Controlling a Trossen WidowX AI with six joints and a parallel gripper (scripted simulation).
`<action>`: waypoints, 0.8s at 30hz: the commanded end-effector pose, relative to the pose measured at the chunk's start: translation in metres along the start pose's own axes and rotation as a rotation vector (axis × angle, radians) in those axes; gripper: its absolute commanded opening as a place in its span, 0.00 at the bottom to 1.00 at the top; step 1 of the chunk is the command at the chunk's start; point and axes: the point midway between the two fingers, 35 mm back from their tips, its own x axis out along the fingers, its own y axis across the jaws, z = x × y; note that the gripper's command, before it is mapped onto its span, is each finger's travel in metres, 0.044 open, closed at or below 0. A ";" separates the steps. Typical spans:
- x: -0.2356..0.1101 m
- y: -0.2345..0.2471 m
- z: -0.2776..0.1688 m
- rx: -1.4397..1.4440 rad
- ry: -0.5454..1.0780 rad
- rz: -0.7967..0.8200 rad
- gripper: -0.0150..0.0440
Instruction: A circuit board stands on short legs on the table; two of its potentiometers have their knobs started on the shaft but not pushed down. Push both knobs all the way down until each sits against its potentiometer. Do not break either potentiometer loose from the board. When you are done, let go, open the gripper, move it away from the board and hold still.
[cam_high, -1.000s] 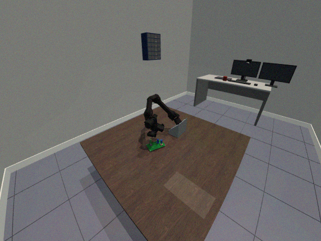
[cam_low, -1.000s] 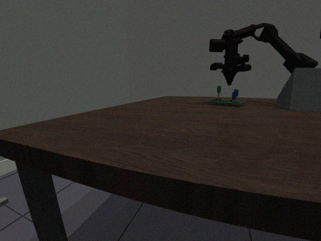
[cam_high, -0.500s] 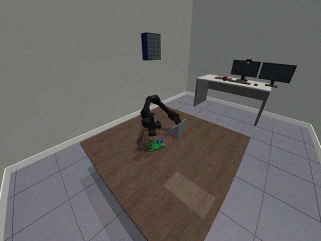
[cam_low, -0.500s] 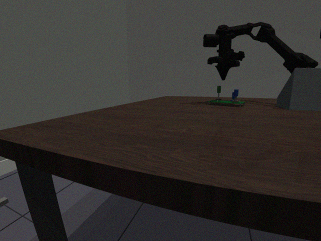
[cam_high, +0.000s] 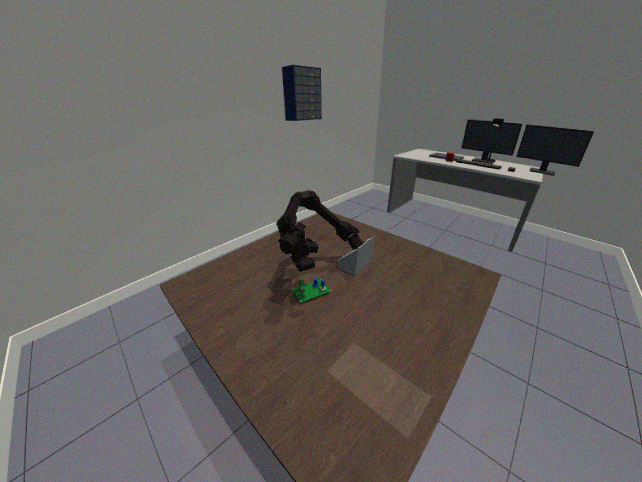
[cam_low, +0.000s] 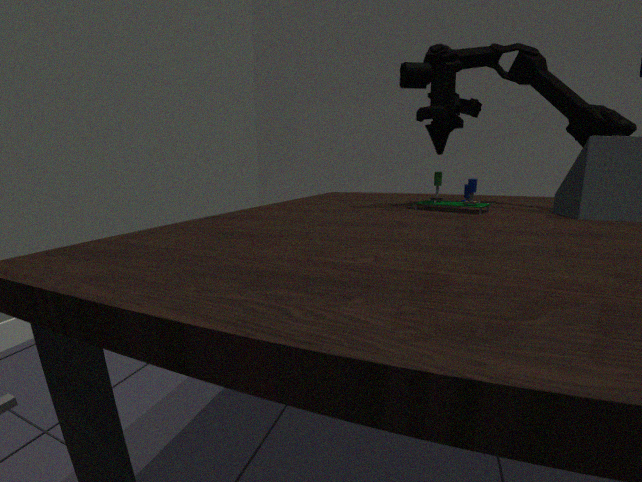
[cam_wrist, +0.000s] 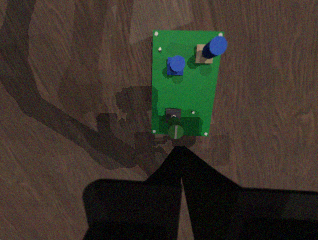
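The green circuit board (cam_high: 313, 294) (cam_low: 452, 204) (cam_wrist: 187, 92) stands on short legs on the table. A green knob (cam_high: 300, 282) (cam_low: 438, 178) (cam_wrist: 175, 132) stands high on its shaft, with bare shaft showing between it and the dark potentiometer (cam_wrist: 173, 113). One blue knob (cam_high: 323, 282) (cam_low: 472, 184) (cam_wrist: 218, 46) stands over the tan potentiometer (cam_wrist: 202, 56). A second blue knob (cam_high: 315, 282) (cam_low: 467, 190) (cam_wrist: 176, 63) stands lower over a blue potentiometer. Whether either blue knob touches its potentiometer is unclear. My gripper (cam_low: 439, 153) (cam_wrist: 179, 151) is shut and empty, directly above the green knob with a gap.
The grey angled block (cam_high: 358, 258) (cam_low: 604, 178) stands on the wooden table (cam_high: 404, 311) (cam_low: 321, 269) at the arm's base, beyond the blue-knob end of the board. A paler rectangle (cam_high: 380, 389) marks the table top. The desk with monitors is far off.
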 end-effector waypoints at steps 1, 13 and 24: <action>0.016 0.000 -0.002 -0.011 0.002 0.004 0.25; 0.024 0.000 -0.002 -0.011 0.003 0.004 0.25; 0.040 0.001 -0.002 -0.010 0.003 0.005 0.25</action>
